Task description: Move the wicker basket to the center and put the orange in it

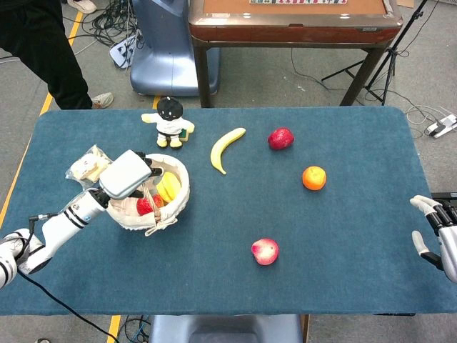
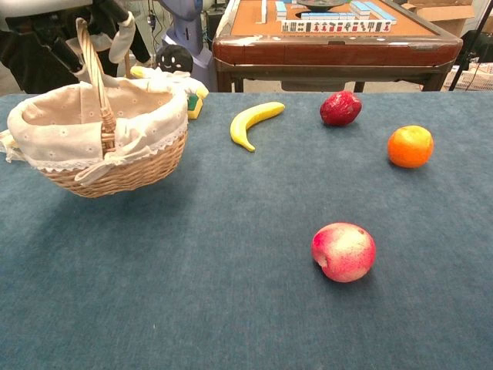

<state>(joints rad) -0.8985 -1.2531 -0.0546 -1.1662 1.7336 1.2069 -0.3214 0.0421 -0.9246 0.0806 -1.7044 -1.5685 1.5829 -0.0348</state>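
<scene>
The wicker basket (image 1: pixel 161 212), lined with white cloth, hangs tilted above the table's left side. My left hand (image 1: pixel 127 174) grips its handle from above. In the chest view the basket (image 2: pixel 115 158) is off the cloth with its shadow below, and the left hand (image 2: pixel 58 27) shows at the top left edge. A yellow fruit (image 1: pixel 168 187) and a red fruit (image 1: pixel 146 206) lie inside. The orange (image 1: pixel 314 178) (image 2: pixel 410 146) sits on the table right of centre. My right hand (image 1: pixel 437 232) hangs open past the table's right edge, holding nothing.
A banana (image 1: pixel 226 148) and a dark red fruit (image 1: pixel 280 138) lie at the back. A pink apple (image 1: pixel 265 251) sits near the front centre. A doll (image 1: pixel 171 121) and a snack packet (image 1: pixel 89 166) flank the basket. A mahjong table (image 1: pixel 293 21) stands behind.
</scene>
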